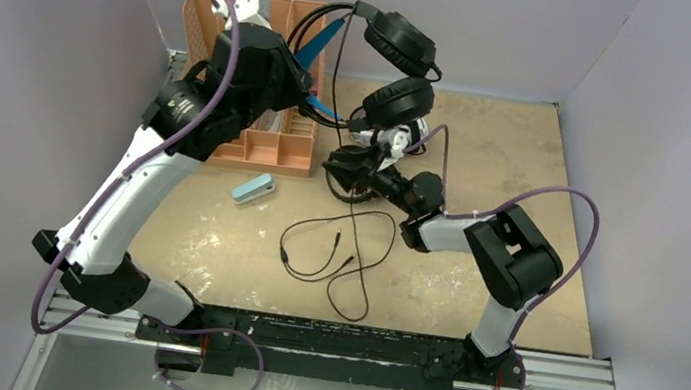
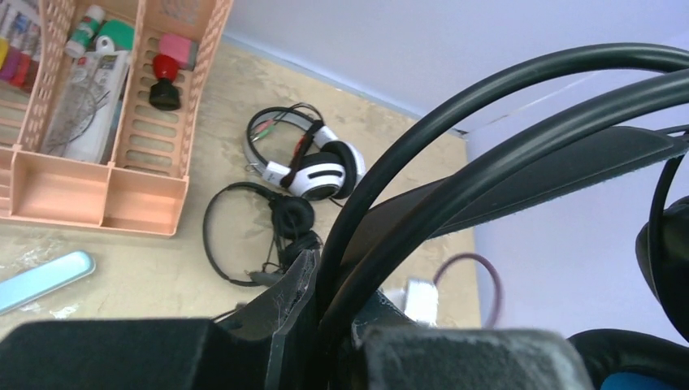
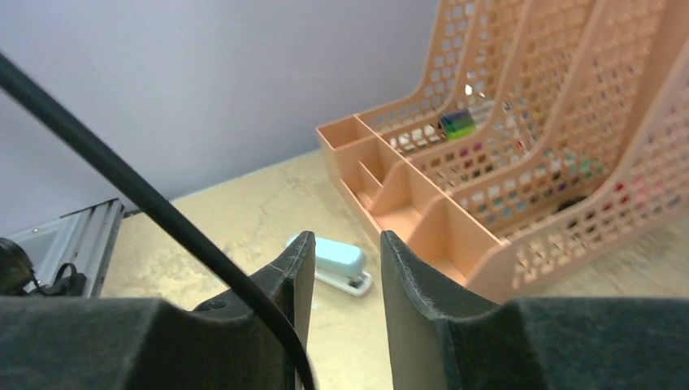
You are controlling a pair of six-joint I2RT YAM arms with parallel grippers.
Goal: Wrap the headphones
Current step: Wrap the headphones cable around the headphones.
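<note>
My left gripper [image 1: 319,101] is raised at the back and shut on the thin headband wires [image 2: 455,154] of the black headset with the blue headband [image 1: 321,46]. Its ear cups [image 1: 400,43] hang in the air to the right. The white-and-black headset [image 2: 313,166] and the slim all-black headset [image 2: 260,236] lie on the table below. My right gripper [image 1: 340,166] is open and empty, well above the slim headset. A black cable [image 3: 162,207] crosses outside its left finger. Loose cable [image 1: 334,254] loops on the table.
A peach mesh desk organizer [image 1: 273,140] with small items stands at the back left; it also shows in the right wrist view [image 3: 504,162]. A light blue stapler [image 1: 253,188] lies in front of it. Walls enclose the table on three sides.
</note>
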